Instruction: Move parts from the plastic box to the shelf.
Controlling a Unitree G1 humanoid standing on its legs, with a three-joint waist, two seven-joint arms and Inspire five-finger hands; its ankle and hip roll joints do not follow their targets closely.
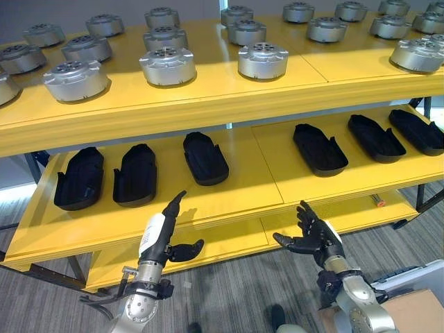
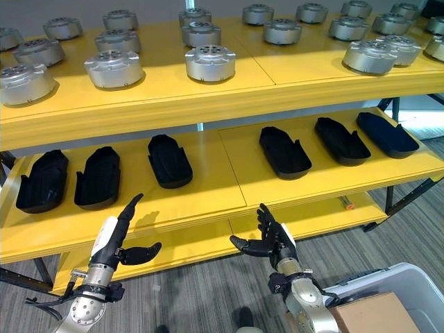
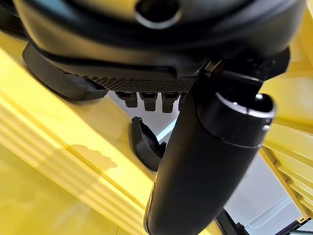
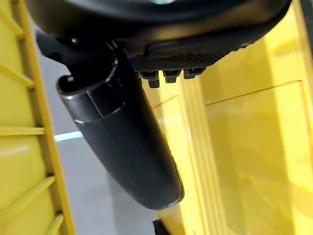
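Six black moulded plastic shell parts [image 2: 168, 161] can be counted on the middle board of the yellow metal shelf [image 2: 208, 198]: three are lined up toward 10 o'clock, three more toward 2 o'clock. Up top, round silver metal housings [image 2: 210, 63] are spread in rows; roughly twenty can be made out, though the edges cut some off. The grey plastic box [image 2: 409, 284] is tucked at 5 o'clock with a brown cardboard piece [image 2: 371, 316] inside. The left hand [image 2: 118, 239] is held open with fingers straight, nothing gripped. The right hand [image 2: 267, 239] is splayed open too, also empty.
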